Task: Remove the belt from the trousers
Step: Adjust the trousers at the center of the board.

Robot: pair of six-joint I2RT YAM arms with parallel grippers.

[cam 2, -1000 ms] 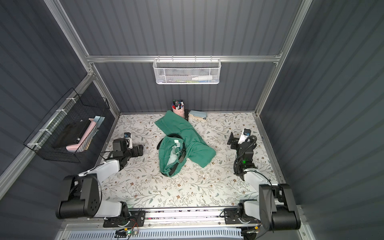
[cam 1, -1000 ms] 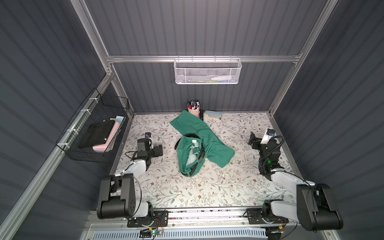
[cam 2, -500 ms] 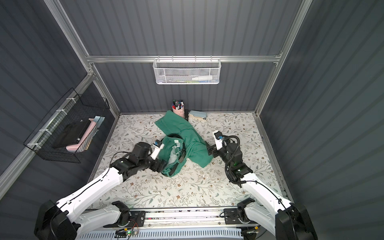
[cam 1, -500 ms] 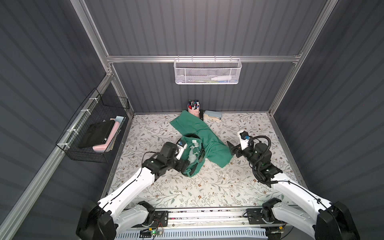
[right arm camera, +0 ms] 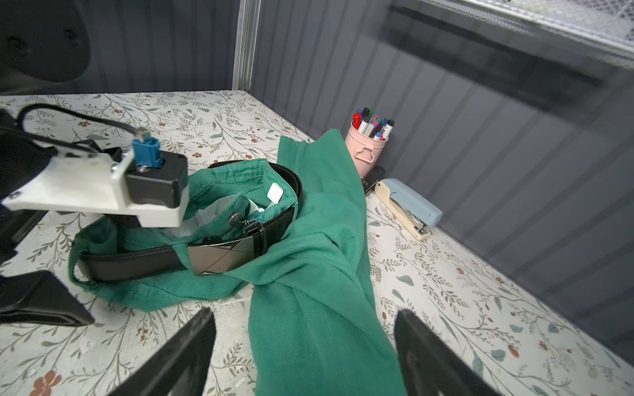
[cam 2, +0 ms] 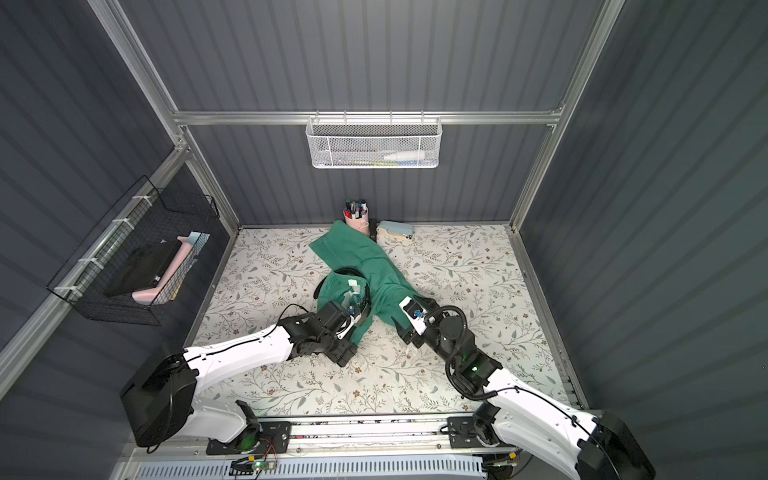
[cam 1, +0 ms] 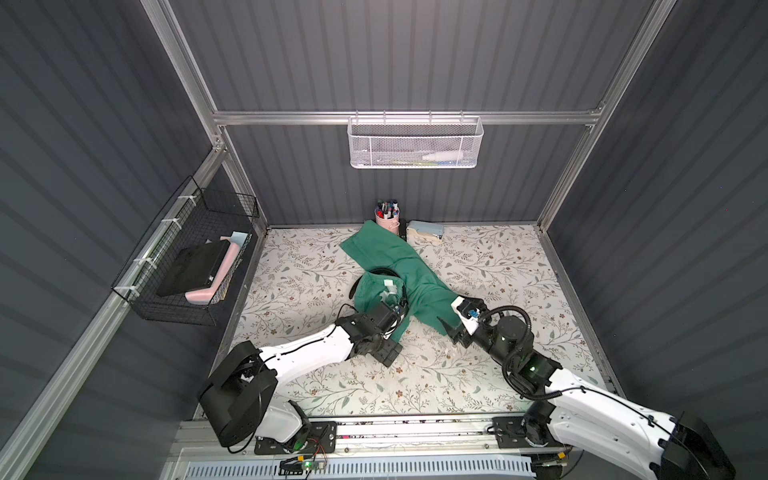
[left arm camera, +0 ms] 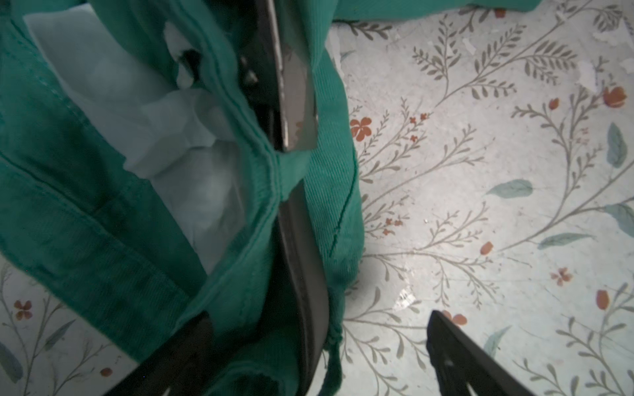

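**A:** Tools both stand apart: left tool straddles the belt at the waistband, right tool is by a leg of the trousers.

**B:** Belt's looped round the waist, on the table. Smooth, stiffish strap, limp cloth, I'd judge: pinch beside the buckle and pin the cloth.

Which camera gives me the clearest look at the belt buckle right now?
The right wrist view: the buckle faces the camera, whole and sharp, on the belt at the trousers' waist. The left wrist view shows it only edge-on, close and blurred. In both top views it is too small to make out.
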